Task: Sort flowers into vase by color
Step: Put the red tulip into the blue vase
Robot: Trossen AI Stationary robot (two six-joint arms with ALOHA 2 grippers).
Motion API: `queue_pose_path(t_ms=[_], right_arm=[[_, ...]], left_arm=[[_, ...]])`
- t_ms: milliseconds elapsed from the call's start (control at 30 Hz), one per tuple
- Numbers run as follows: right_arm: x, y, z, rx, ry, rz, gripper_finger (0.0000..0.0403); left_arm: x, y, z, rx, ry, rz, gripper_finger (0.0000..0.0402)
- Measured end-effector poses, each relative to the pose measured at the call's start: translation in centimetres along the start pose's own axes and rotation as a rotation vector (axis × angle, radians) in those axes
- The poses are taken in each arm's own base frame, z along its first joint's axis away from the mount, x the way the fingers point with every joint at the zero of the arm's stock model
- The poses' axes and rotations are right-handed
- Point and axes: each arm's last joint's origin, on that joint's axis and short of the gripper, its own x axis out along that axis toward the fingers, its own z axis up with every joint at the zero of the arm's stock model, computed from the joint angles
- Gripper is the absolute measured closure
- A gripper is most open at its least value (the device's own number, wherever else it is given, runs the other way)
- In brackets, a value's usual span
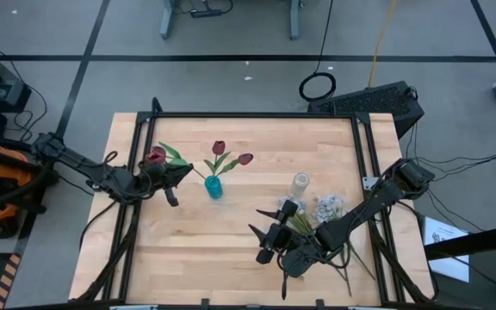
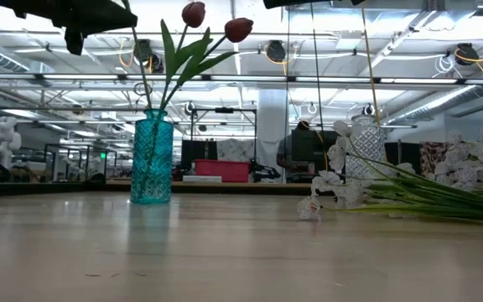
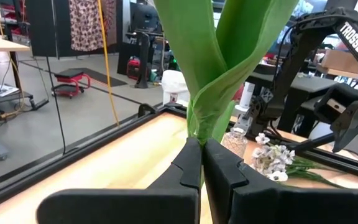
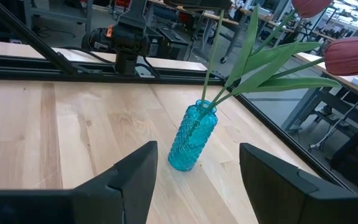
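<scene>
In the high view, two red flowers (image 1: 232, 154) stand in the blue vase (image 1: 214, 187) at the desk's (image 1: 188, 250) centre left, while the left tool (image 1: 172, 182), left of the vase, is clamped on a third red flower (image 1: 156, 156). At lower right, the right tool (image 1: 267, 239) stands apart and empty beside one clear vase (image 1: 300, 183) and a pile of white flowers (image 1: 329, 207). The low view shows two red heads (image 2: 194, 13) at upper centre above the blue vase, the white sprays lying at right.

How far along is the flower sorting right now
Done: two red tulips stand in the blue vase. In hand: the left gripper is shut on a third red tulip, its stem already in the mouth of that vase. Left: the white flowers lie on the table by the clear vase, which looks empty; the right gripper waits open.
</scene>
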Motion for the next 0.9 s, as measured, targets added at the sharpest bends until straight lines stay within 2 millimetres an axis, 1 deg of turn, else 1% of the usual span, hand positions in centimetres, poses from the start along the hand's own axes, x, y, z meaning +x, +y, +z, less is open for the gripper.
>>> queue_pose_path(t_ms=[500, 900], right_arm=[[0.0, 0.0, 0.0, -0.001, 0.000, 0.000, 0.0186], [0.2, -0.1, 0.0, 0.001, 0.002, -0.005, 0.0186]], left_arm=[[0.9, -0.7, -1.5, 0.051, 0.062, 0.060, 0.0393], [1.8, -1.3, -3.0, 0.005, 0.102, 0.121, 0.0392]])
